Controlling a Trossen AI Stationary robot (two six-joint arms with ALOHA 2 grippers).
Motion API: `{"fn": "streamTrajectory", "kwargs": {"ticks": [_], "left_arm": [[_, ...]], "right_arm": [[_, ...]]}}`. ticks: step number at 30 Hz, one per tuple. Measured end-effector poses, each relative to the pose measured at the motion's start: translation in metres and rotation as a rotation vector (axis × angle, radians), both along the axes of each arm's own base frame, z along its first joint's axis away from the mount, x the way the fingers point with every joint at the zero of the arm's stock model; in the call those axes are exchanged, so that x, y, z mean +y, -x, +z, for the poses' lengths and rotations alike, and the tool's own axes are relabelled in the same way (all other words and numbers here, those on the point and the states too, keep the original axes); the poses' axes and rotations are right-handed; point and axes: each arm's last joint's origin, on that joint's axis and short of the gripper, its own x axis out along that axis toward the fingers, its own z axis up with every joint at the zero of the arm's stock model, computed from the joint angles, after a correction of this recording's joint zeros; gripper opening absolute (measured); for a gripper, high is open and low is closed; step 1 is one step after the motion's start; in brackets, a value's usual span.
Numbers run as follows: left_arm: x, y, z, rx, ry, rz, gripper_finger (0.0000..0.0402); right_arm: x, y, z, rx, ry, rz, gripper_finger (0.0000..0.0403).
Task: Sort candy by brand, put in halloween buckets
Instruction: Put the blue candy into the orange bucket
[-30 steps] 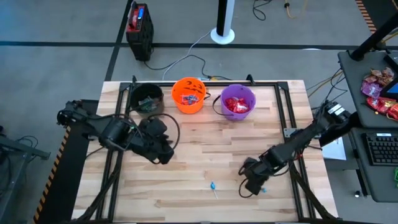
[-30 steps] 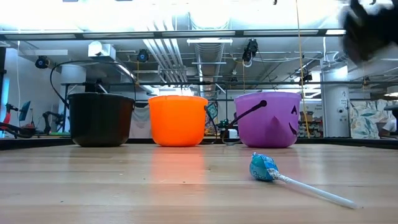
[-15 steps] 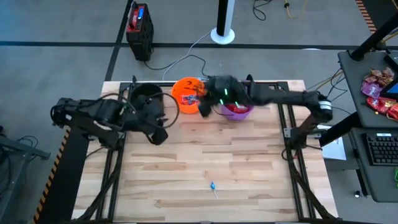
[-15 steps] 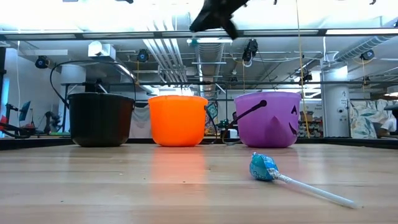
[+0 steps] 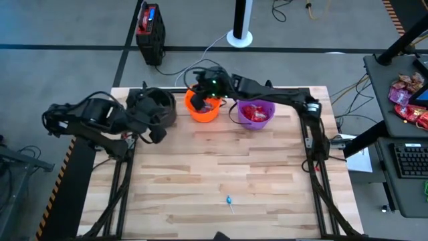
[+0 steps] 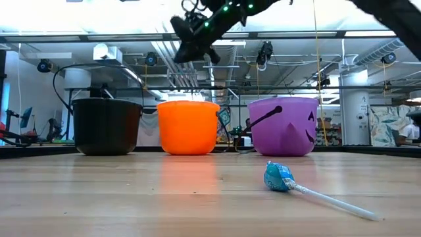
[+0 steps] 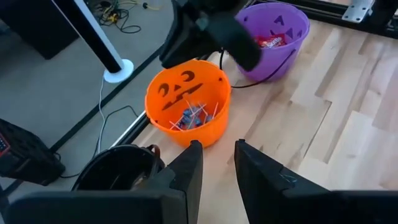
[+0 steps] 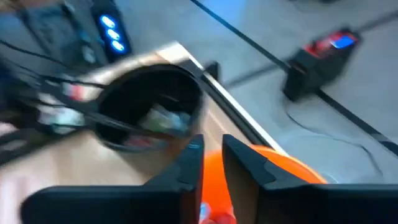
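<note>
- While the right arm reaches across the back of the tabletop [image 5: 267, 167], the high view puts the right pincer [image 5: 206, 86] directly over the orange bucket [image 5: 202, 107], probably so a sweet drops in; the black bucket [image 5: 159, 107] and purple bucket [image 5: 255, 112] flank the orange one, and a blue lollipop [image 5: 229, 201] lies well in front of it.
- Seen low, that pincer [image 6: 191, 36] hangs above the orange bucket [image 6: 188, 126], clear of its rim; the lollipop [image 6: 281, 178] lies unsorted, nearer the camera.
- From the left wrist, the left pincer [image 7: 217, 165] is released, holds nothing, and waits beside the orange bucket [image 7: 186, 102], where lollipops like that one lie.
- From the right wrist, its fingers [image 8: 189, 163] are nearly closed; whether they hold candy I cannot tell.
</note>
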Motion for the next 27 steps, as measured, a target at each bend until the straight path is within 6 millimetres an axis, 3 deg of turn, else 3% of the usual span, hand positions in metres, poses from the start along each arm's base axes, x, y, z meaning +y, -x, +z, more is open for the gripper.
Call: {"fn": "streamTrajectory", "kwargs": {"ticks": [5,7,10,14,16,19,23,27], "left_arm": [[0.002,0.008,-0.003,-0.003,-0.012,0.010,0.0077],[0.002,0.009,-0.004,-0.003,-0.012,0.010,0.0077],[0.002,0.010,-0.005,-0.010,-0.001,0.020,0.0077],[0.001,0.007,-0.005,-0.026,0.014,0.021,0.0077],[0.000,0.001,-0.005,-0.046,0.017,0.013,0.0077],[-0.003,-0.011,-0.002,-0.110,0.058,-0.028,0.0077],[-0.014,-0.035,0.001,-0.216,0.200,-0.151,0.0077],[-0.024,-0.051,-0.002,-0.261,0.238,-0.175,0.0077]], "right_arm": [[-0.016,-0.009,-0.011,0.114,-0.042,-0.059,0.0104],[-0.016,-0.009,-0.006,0.144,-0.065,-0.046,0.0123],[-0.008,0.001,0.010,0.210,-0.189,0.026,0.0143],[0.020,0.027,0.018,0.392,-0.533,0.176,0.0155],[0.046,0.038,0.014,0.541,-0.670,0.200,0.0157],[0.100,0.048,0.010,0.762,-0.738,0.208,0.0156],[0.181,0.046,0.006,0.810,-0.709,0.274,0.0158],[0.251,0.052,-0.012,0.880,-0.695,0.265,0.0167]]}}
